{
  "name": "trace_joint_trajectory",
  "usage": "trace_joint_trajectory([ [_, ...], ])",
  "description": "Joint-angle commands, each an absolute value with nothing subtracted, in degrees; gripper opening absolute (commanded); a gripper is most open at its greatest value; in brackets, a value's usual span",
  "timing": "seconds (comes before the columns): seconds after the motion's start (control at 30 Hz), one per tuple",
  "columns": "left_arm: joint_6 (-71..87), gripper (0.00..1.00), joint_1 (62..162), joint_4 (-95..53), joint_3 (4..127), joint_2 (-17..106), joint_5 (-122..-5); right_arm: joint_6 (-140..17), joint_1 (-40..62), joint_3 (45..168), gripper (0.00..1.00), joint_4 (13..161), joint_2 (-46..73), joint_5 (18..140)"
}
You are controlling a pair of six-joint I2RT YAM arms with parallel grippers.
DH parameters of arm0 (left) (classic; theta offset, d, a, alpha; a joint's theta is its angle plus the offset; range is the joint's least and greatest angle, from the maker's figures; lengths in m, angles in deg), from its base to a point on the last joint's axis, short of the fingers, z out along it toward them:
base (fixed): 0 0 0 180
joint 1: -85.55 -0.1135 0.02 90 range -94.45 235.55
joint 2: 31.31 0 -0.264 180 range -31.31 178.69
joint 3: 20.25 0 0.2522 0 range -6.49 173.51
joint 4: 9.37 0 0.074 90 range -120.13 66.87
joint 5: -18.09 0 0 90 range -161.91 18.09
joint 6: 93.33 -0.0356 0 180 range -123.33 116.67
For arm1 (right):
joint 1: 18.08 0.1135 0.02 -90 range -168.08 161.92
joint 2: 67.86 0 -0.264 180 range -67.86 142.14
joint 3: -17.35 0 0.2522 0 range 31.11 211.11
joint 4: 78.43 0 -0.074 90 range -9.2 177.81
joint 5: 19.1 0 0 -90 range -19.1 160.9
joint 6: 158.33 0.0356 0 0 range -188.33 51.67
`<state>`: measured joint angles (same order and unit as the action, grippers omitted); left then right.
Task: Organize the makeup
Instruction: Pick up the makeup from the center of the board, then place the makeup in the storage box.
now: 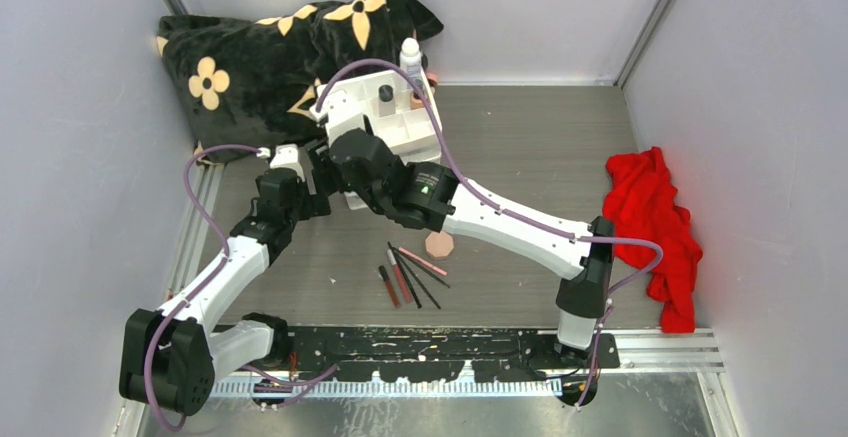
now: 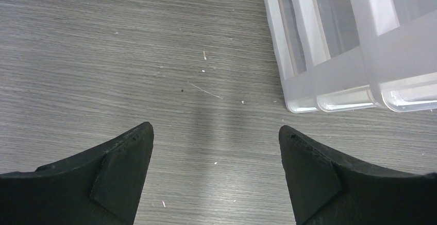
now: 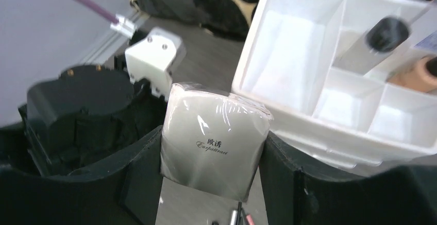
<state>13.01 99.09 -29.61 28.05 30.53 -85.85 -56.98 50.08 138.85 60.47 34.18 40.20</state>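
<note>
My right gripper [image 3: 211, 176] is shut on the white square box [image 3: 214, 140], which is wrapped in clear film and held above the table beside the white divided tray [image 3: 247, 86]. In that tray stand a dark-capped bottle [image 3: 376, 39] and a tan item [image 3: 417, 75]. From above, the right gripper [image 1: 352, 172] sits just in front of the tray [image 1: 405, 137], with a white bottle [image 1: 410, 57] behind it. The pink compact [image 1: 439, 244] and the red and pink tubes and black pencils [image 1: 405, 277] lie on the table. My left gripper [image 2: 216, 132] is open and empty over bare table.
The white plastic drawer unit [image 2: 340, 65] stands just right of the left gripper. A black flowered pillow [image 1: 270, 47] lies at the back left and a red cloth [image 1: 650, 227] at the right wall. The left arm's wrist [image 3: 77, 111] is close beside the held box.
</note>
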Motion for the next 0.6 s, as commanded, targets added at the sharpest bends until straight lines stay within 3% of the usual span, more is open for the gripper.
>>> trace_joint_trajectory([
  [0.0, 13.2, 0.91, 99.4, -27.5, 28.0, 29.4, -86.0, -62.9, 47.8, 145.9, 0.01, 63.9, 36.9, 36.4],
  [0.37, 13.5, 0.91, 99.4, -27.3, 28.0, 29.3, -84.8, -65.7, 40.1, 160.7, 0.01, 65.8, 47.9, 38.5],
  [0.57, 13.6, 0.91, 99.4, -27.2, 28.0, 29.2, -84.4, -65.1, 37.7, 162.6, 0.01, 68.7, 51.1, 40.9],
])
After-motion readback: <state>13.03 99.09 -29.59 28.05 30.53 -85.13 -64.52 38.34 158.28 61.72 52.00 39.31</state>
